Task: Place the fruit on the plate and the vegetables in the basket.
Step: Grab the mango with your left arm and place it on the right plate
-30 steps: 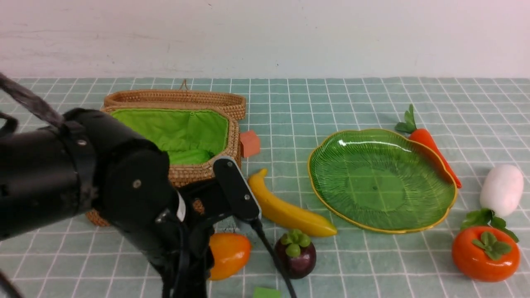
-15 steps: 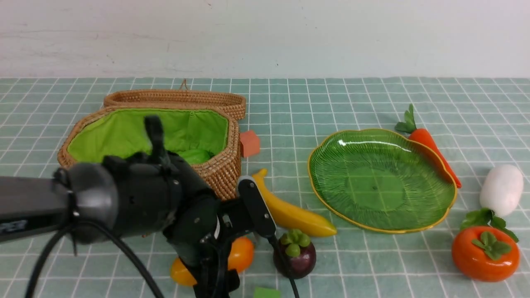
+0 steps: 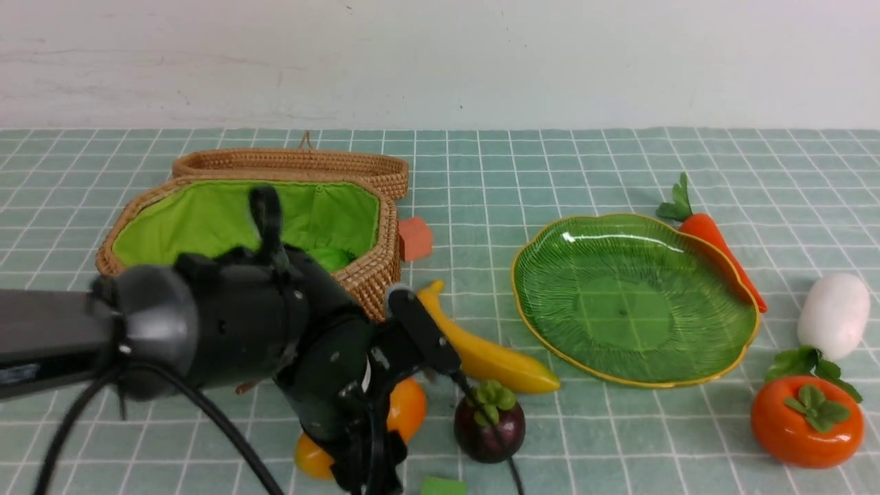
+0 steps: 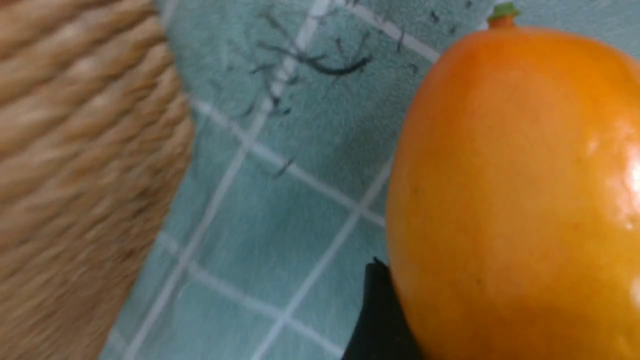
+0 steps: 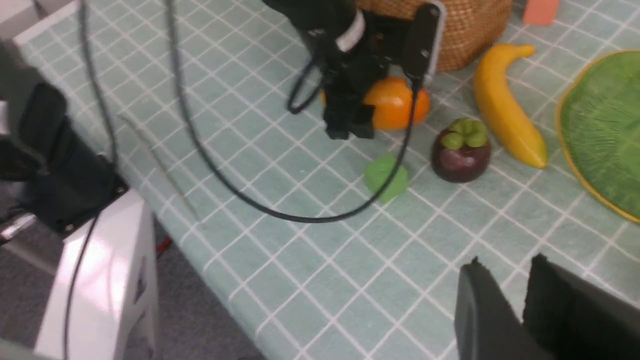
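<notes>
Left gripper (image 5: pixel 382 100) straddles the mango (image 4: pixel 510 190), jaws wide, firm hold unclear; seemingly the pickup. Next: squeeze, lift, carry rightward to plate (image 3: pixel 632 302).

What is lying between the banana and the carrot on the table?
The green plate lies between the banana and the carrot; the front view shows it.

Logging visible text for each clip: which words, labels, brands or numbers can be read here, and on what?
Nothing legible in any view.
Pale marking on the left arm: looks like lettering, too blurred to read.
Dark scribbles on the tablecloth: pen-like strokes, no letters made out.
</notes>
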`<action>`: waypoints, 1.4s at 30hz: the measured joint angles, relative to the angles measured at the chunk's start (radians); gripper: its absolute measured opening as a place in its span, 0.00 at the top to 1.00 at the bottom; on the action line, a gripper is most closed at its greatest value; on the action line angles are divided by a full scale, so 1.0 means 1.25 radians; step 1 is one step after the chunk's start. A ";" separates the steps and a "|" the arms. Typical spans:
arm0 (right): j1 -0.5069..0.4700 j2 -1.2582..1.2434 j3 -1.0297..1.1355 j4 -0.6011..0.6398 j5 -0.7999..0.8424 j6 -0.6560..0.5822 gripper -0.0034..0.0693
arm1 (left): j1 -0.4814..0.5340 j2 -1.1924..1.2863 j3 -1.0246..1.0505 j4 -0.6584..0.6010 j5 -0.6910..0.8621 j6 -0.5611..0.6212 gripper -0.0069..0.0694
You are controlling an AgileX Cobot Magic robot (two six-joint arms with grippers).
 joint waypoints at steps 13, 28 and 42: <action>0.000 0.000 0.000 -0.397 -0.040 0.360 0.75 | -0.089 0.171 -0.464 -0.145 -0.106 -0.016 0.25; 0.000 0.000 0.000 -0.420 0.000 0.397 0.73 | -0.087 0.532 -0.788 -0.154 -0.114 0.021 0.20; 0.000 0.000 0.000 -0.397 0.003 0.372 0.73 | -0.087 0.343 -0.792 -0.154 0.238 -0.086 0.27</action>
